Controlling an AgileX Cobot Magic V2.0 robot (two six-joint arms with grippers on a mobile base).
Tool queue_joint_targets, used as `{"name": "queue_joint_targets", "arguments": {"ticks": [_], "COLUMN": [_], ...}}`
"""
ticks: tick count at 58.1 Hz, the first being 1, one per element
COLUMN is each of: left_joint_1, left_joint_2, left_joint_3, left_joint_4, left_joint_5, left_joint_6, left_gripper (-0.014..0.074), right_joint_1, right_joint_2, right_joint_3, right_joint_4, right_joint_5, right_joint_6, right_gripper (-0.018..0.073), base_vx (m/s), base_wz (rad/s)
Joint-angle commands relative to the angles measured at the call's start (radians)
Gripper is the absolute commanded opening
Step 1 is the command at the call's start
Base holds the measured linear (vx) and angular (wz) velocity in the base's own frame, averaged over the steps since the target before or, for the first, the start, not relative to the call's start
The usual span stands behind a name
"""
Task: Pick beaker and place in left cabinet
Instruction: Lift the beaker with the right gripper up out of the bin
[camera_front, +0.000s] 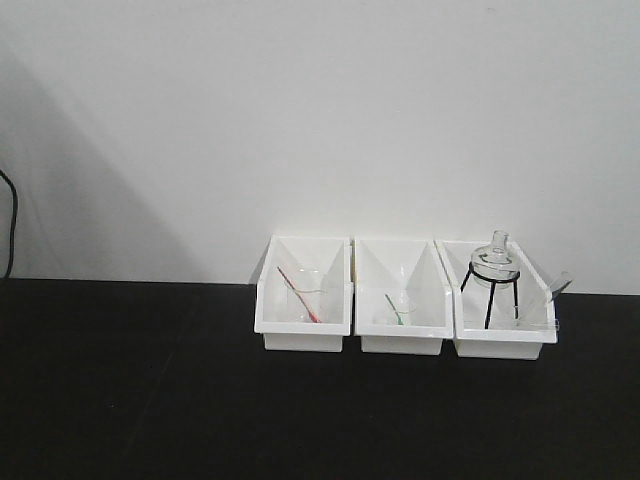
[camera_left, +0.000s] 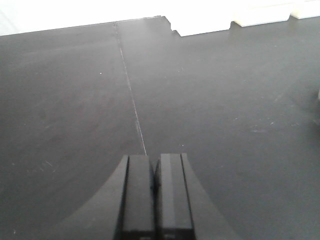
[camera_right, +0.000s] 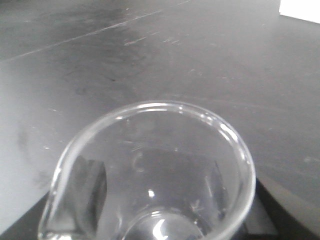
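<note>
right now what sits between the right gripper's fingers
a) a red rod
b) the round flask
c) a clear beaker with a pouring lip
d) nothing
c: in the right wrist view the beaker fills the lower frame, rim and lip toward the camera, with the dark fingers showing through the glass on both sides.

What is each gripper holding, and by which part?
The right gripper grips the beaker by its side walls, below the rim. The left gripper is shut, empty.
</note>
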Motion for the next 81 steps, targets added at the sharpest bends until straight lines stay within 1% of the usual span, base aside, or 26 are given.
{"name": "queue_joint_targets", "arguments": {"ticks": [1, 4, 7, 17, 18, 24, 32, 38, 43, 51, 60, 68, 75, 81], "left_joint_1": [-0.006, -0.006, -0.006, -0.006, -0.006, -0.006, -0.006, -0.006, -0.006, -0.006, -0.006, -0.006, -0.006, -0.006], "left_joint_2": [-0.01, -0.01, -0.01, -0.01, -0.01, -0.01, -0.01, -0.01, -0.01, -0.01, -0.01, -0.01, -0.01, -0.01], "left_joint_3": [-0.019, -0.019, -0.019, -0.019, -0.019, -0.019, -0.019, -0.019, -0.019, -0.019, -0.019, -0.019, -0.019, -0.019], "left_joint_4": [-0.011, -0.011, -0.011, -0.011, -0.011, -0.011, -0.011, -0.011, -0.011, -0.011, -0.011, -0.011, -0.011, -0.011], "left_joint_5": [-0.082, -0.082, -0.082, -0.082, -0.082, -0.082, -0.082, -0.082, -0.082, -0.082, -0.082, -0.082, -0.082, -0.082], "left_joint_6": [-0.001, -0.001, -0.001, -0.001, -0.001, -0.001, -0.001, -0.001, -0.001, -0.001, -0.001, -0.001, -0.001, -0.001], "left_gripper": [-0.0006, -0.0006, -0.0006, -0.0006, -0.0006, -0.0006, -0.0006, -0.0006, -0.0006, -0.0006, -0.0006, -0.0006, -0.0006, -0.0006], "right_joint_1": [0.0, 0.0, 0.0, 0.0, 0.0, 0.0, 0.0, 0.006, 0.034, 0.103, 0.167, 0.192, 0.199, 0.199], "right_joint_2": [-0.088, -0.123, -0.155, -0.291, -0.403, -0.477, -0.517, -0.518, -0.518, -0.518, -0.518, -0.518, -0.518, -0.518], "right_joint_3": [-0.011, -0.011, -0.011, -0.018, -0.065, -0.149, -0.288, -0.395, -0.484, -0.608, -0.727, -0.798, -0.802, -0.802], "right_joint_4": [0.001, 0.009, 0.011, 0.01, 0.004, 0.004, 0.004, 0.004, 0.004, 0.004, 0.004, 0.004, 0.007, 0.009], "right_joint_5": [-0.053, -0.012, 0.032, 0.187, 0.345, 0.466, 0.613, 0.714, 0.786, 0.94, 1.065, 1.172, 1.191, 1.191], "right_joint_6": [0.057, 0.094, 0.11, 0.116, 0.134, 0.151, 0.159, 0.226, 0.276, 0.275, 0.267, 0.267, 0.267, 0.267], "right_gripper": [0.024, 0.0207, 0.0192, 0.0194, 0.0194, 0.0194, 0.0194, 0.0194, 0.0194, 0.0194, 0.0194, 0.0194, 0.0171, 0.0111], "base_vx": [0.0, 0.0, 0.0, 0.0, 0.0, 0.0, 0.0, 0.0, 0.0, 0.0, 0.0, 0.0, 0.0, 0.0], "base_wz": [0.0, 0.0, 0.0, 0.0, 0.0, 0.0, 0.0, 0.0, 0.0, 0.0, 0.0, 0.0, 0.0, 0.0]}}
